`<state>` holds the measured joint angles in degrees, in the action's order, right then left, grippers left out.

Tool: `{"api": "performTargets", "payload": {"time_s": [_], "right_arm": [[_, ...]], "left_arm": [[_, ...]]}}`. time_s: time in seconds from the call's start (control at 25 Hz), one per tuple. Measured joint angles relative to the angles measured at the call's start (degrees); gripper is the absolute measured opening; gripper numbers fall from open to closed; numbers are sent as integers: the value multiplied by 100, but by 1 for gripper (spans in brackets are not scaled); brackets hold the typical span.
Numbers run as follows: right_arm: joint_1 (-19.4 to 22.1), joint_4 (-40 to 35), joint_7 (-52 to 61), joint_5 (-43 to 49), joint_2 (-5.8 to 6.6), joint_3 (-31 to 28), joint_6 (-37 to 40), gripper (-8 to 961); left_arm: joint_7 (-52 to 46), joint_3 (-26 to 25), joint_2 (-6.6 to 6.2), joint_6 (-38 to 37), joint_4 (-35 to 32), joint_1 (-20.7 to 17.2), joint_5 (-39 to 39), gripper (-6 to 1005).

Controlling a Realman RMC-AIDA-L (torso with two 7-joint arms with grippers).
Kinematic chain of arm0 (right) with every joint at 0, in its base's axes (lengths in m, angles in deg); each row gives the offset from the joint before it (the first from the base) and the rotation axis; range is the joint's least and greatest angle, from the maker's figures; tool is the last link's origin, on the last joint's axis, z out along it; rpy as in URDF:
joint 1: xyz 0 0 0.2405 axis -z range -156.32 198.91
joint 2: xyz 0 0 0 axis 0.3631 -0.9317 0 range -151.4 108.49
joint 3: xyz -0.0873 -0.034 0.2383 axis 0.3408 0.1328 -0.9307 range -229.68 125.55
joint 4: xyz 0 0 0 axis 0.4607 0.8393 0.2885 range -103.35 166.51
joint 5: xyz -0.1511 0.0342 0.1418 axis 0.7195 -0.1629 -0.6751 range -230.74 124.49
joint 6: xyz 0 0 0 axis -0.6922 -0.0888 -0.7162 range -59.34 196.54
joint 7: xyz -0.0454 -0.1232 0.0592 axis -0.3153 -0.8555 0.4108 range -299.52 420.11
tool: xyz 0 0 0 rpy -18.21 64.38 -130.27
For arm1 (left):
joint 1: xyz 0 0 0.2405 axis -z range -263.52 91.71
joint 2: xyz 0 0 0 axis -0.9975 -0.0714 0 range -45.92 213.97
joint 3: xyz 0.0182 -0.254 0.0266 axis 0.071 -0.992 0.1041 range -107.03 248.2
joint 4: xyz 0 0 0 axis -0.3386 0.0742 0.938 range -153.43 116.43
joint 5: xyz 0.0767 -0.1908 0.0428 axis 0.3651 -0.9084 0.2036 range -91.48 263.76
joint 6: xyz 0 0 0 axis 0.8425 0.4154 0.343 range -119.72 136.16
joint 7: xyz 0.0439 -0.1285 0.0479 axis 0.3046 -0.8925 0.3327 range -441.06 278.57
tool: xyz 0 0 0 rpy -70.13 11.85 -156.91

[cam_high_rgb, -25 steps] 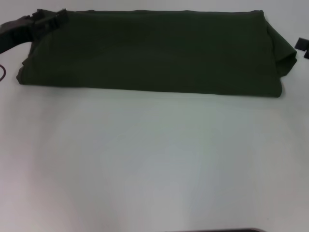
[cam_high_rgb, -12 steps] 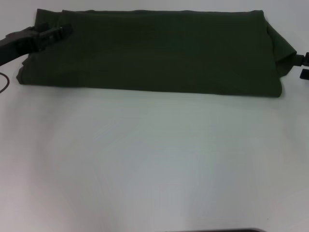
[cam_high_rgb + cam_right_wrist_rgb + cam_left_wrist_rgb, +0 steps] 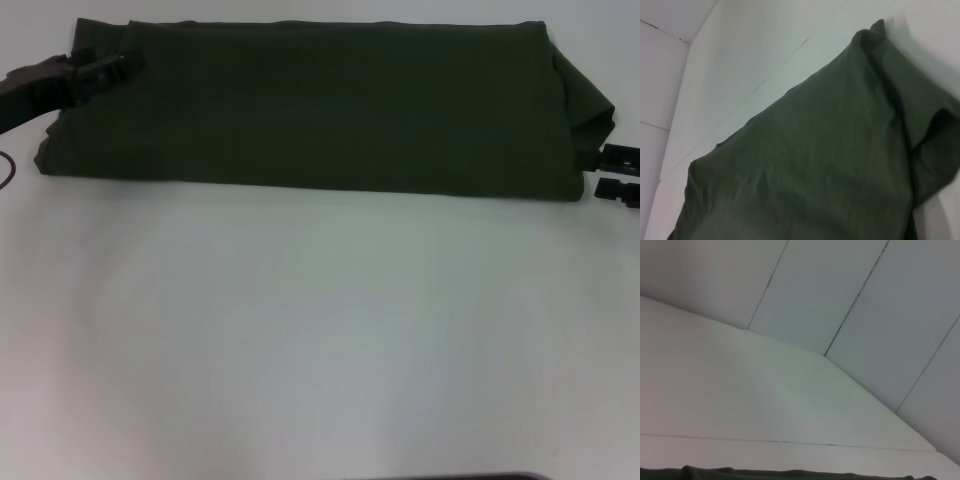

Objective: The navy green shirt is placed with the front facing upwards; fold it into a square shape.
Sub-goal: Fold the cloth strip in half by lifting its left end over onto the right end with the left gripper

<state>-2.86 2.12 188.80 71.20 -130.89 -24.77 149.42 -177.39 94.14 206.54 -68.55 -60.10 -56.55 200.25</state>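
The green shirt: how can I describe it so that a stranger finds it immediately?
Look at the far side of the white table. The navy green shirt lies there, folded into a long, dark olive band with no print showing, the only cloth in sight.

Folded navy green shirt [image 3: 320, 105] on white table [image 3: 320, 340]

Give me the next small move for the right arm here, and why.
Probably ease the right gripper inward onto the shirt's near right corner. Its fingers look open and sit just off the cloth's right edge, not yet around it, while the left gripper already hovers over the far left corner. The shirt lies as a long band on the table, so an end-to-end fold seems due.
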Motion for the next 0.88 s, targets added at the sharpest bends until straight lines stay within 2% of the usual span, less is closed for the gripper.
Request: {"api": "performTargets", "payload": {"time_s": [0.12,0.84,0.88], "right_arm": [[-29,2,-5,3,-74,15,-78,819],[-265,60,-2,3,-310,160,-715,811],[-275,66,-2,3,-321,171,-756,782]], "left_arm": [[1,0,0,68,1,10,0,938],[17,-1,-18,376,12,9,19,937],[17,0,-18,378,12,7,36,937]]}}
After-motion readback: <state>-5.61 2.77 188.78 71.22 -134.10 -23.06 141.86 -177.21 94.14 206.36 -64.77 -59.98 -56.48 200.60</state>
